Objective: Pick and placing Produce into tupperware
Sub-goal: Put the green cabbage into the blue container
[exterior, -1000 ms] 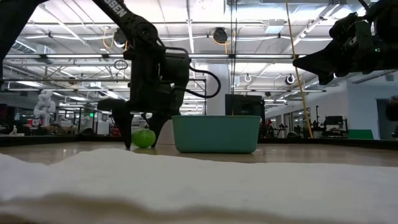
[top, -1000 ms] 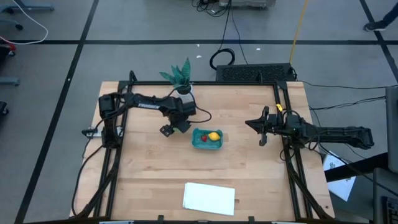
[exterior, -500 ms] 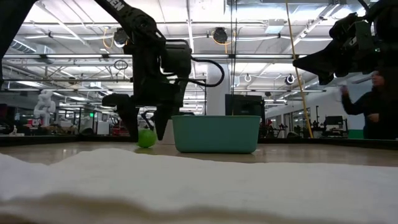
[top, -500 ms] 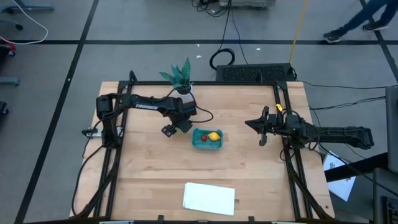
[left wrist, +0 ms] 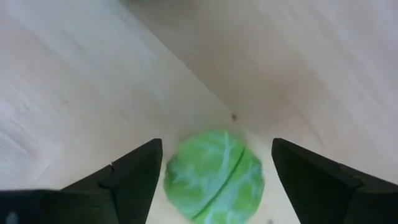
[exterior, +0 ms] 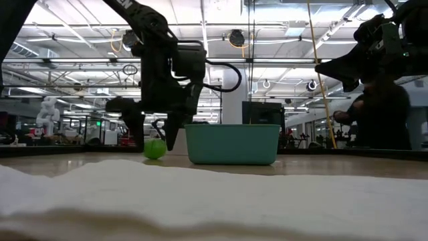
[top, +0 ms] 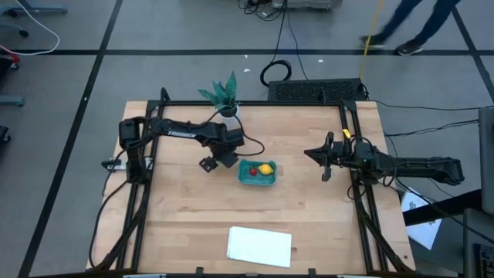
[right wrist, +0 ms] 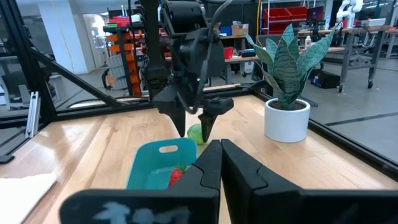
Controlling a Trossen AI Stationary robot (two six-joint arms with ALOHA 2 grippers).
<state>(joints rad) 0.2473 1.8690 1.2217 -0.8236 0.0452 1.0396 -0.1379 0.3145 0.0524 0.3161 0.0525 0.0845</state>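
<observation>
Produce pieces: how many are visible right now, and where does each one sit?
3. The red piece and yellow piece lie inside the teal container. The green piece sits on the table beside it, between the left gripper's open fingers. None seems hidden.

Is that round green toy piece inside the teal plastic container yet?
Out. The round green toy piece lies on the wooden table beside the teal container.
</observation>
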